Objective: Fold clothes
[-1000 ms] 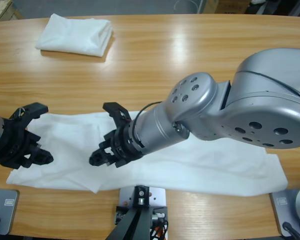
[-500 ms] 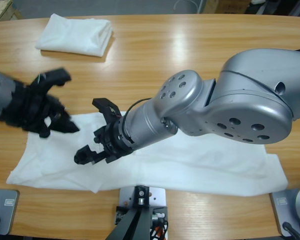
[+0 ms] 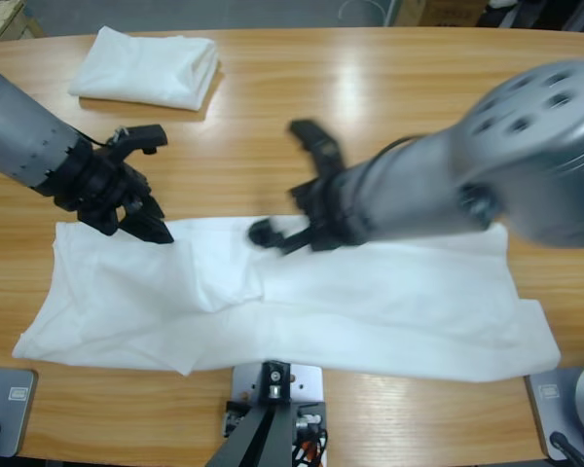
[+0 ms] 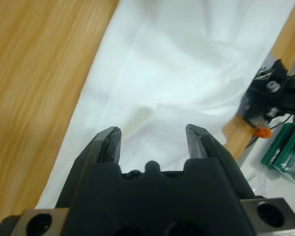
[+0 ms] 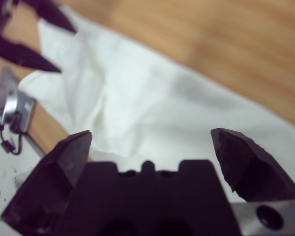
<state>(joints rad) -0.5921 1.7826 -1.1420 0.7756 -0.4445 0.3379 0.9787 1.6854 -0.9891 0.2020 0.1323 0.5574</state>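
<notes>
Both hands, left hand (image 3: 144, 185) and right hand (image 3: 290, 180), hung spread apart and empty above the spread T-shirt (image 3: 370, 311); a folded T-shirt (image 3: 148, 66) lay well beyond it.

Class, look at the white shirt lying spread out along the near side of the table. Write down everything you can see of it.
The spread shirt is plain white, soft-looking cloth, lying flat and wide along the near edge of the wooden table. It is partly folded into a long band, with creases and a raised wrinkle near its middle. The left gripper and right gripper hang open at its far edge, holding nothing. No print shows.
</notes>
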